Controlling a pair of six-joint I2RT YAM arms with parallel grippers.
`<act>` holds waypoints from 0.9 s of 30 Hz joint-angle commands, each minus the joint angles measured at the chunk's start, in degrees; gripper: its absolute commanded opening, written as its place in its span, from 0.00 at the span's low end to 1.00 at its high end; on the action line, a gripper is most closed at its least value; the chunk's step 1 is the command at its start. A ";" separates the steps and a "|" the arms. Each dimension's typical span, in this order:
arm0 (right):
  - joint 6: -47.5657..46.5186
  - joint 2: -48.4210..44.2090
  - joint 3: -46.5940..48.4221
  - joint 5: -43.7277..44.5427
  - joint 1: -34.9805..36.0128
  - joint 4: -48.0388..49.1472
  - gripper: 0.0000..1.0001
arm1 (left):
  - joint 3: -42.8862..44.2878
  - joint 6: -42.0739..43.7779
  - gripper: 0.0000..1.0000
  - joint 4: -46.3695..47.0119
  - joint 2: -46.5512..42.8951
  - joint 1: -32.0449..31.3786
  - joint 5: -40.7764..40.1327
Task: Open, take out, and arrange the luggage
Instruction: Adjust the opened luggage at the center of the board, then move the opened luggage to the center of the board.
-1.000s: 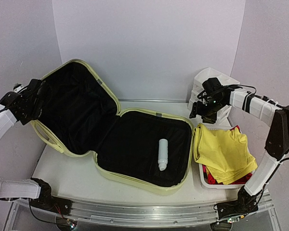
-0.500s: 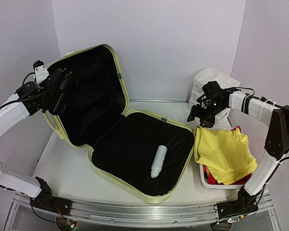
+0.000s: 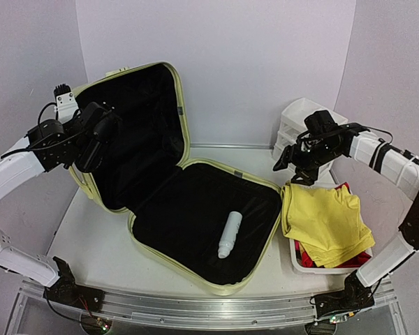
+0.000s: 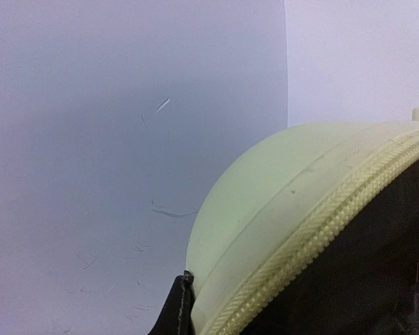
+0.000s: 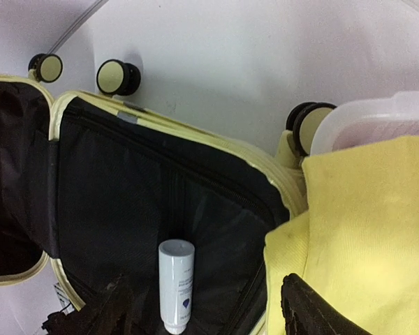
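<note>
The luggage, a pale yellow-green hard-shell suitcase, lies open on the table and shows its black lining. Its lid stands nearly upright. My left gripper is shut on the lid's left rim. In the left wrist view one dark finger presses against the luggage shell beside the zipper. A white bottle lies in the base half. My right gripper hangs open above the luggage's far right corner, holding nothing. In its wrist view the bottle shows between the fingers of that gripper.
A white basket at the right holds a yellow cloth over red items. A white drawer organizer stands behind it against the wall. The luggage's cream wheels face the back wall. The yellow cloth overlaps the luggage rim.
My left gripper has swung the lid up from leaning back to nearly upright. The base half shifted and the bottle moved with it. My right gripper drifted slightly right, still open.
</note>
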 commanded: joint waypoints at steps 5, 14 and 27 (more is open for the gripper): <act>11.27 -5.66 -2.26 8.54 8.53 -10.10 0.70 | 4.80 -2.90 0.00 6.51 0.65 -6.49 0.80; 19.65 -5.14 -8.02 10.52 15.74 -8.41 0.68 | 4.49 -3.03 0.00 6.48 0.41 -9.98 -1.20; 24.04 0.14 -13.75 10.51 20.65 -2.46 0.64 | 3.05 -3.05 0.00 6.53 -0.74 -11.71 -3.04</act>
